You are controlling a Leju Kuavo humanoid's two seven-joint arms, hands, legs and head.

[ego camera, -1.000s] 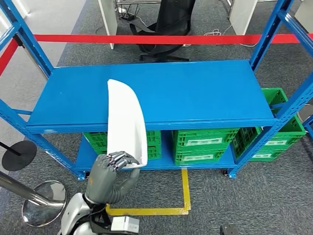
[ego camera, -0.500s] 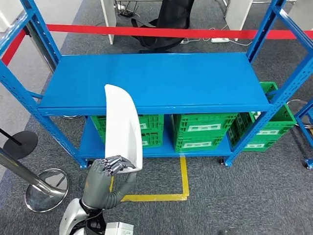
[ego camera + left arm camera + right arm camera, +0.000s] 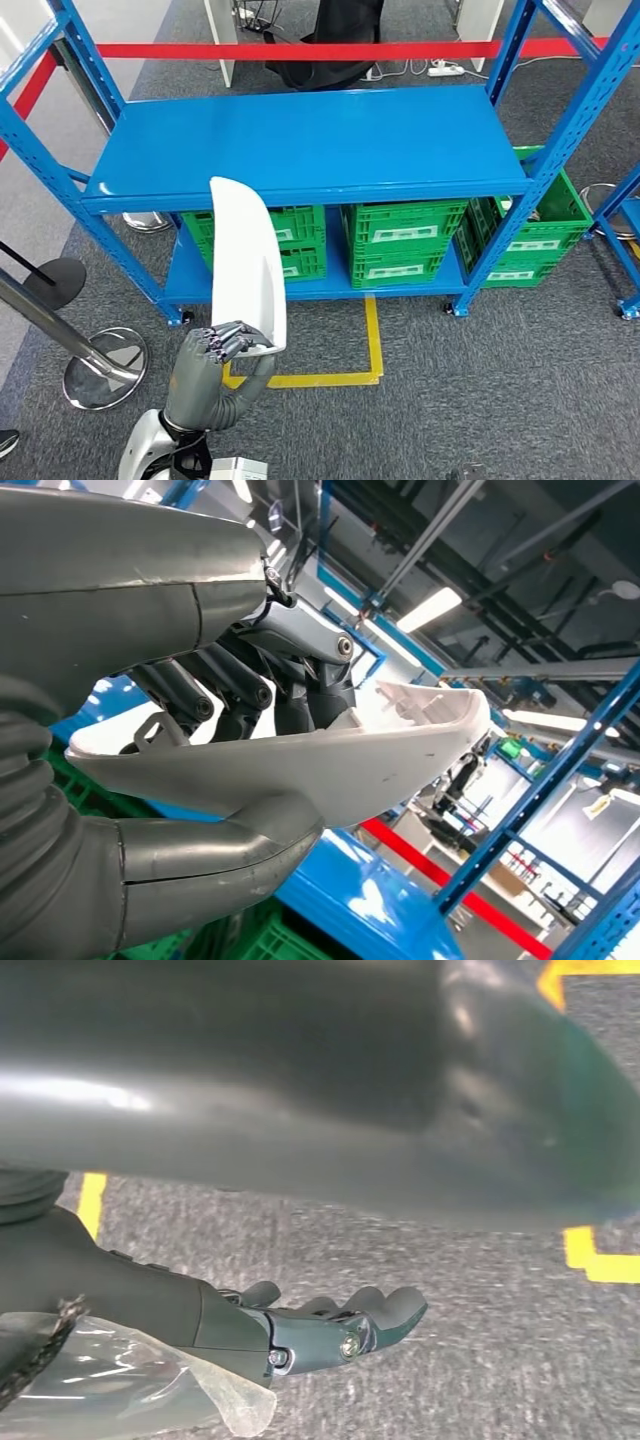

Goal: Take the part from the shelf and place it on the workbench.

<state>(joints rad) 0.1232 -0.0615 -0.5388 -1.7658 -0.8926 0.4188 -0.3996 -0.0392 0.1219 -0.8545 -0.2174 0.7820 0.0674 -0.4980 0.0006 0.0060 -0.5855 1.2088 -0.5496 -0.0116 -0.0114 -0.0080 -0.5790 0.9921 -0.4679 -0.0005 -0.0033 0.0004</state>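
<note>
Part (image 3: 247,262) is already off the shelf (image 3: 302,150) in the head view, a long curved white shell standing nearly upright, its long axis running from the left hand (image 3: 213,352) up toward the shelf edge, so it's carried by its near end. Left wrist view: fingers (image 3: 226,675) curl over the top of the shell and the thumb (image 3: 219,865) presses from underneath, a firm clamp on the part (image 3: 302,760). Right wrist view: right hand (image 3: 324,1330) hangs over grey carpet (image 3: 453,1360) with fingers loosely extended, holding nothing. No workbench visible, so my guess is a turn comes next.
</note>
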